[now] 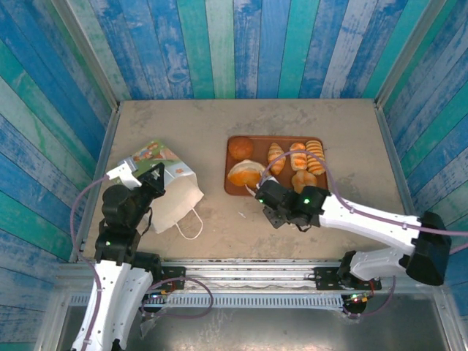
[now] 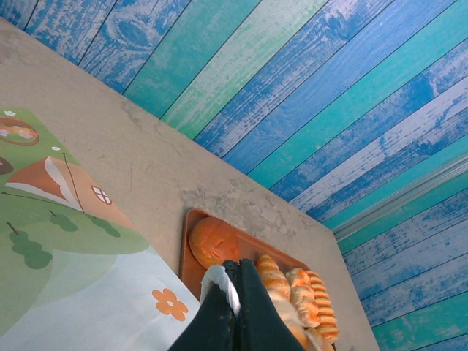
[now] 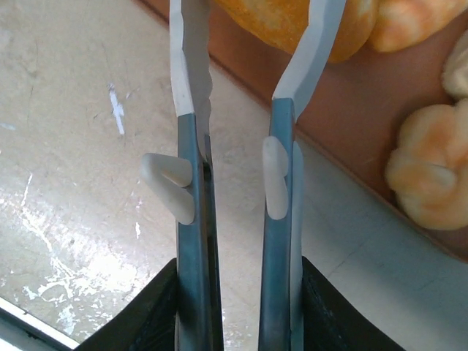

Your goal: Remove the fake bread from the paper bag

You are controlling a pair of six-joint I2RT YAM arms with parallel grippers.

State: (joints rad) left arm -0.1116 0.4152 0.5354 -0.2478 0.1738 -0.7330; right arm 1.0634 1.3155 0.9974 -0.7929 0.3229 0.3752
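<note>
Currently left gripper (image 1: 155,178) clenched on paper bag (image 1: 175,199), frame left; right gripper (image 1: 258,192) released, fingers parted beside fake bread (image 1: 246,174) on tray (image 3: 344,110), centre.

Fake bread (image 1: 240,148): six pieces; tray (image 1: 259,144): one; paper bag (image 1: 172,191): one

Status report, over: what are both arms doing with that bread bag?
Left jaws shut on paper bag. Right jaws open, tips at oval loaf on tray. Fake bread pieces sit on tray. Nothing in the way.
</note>
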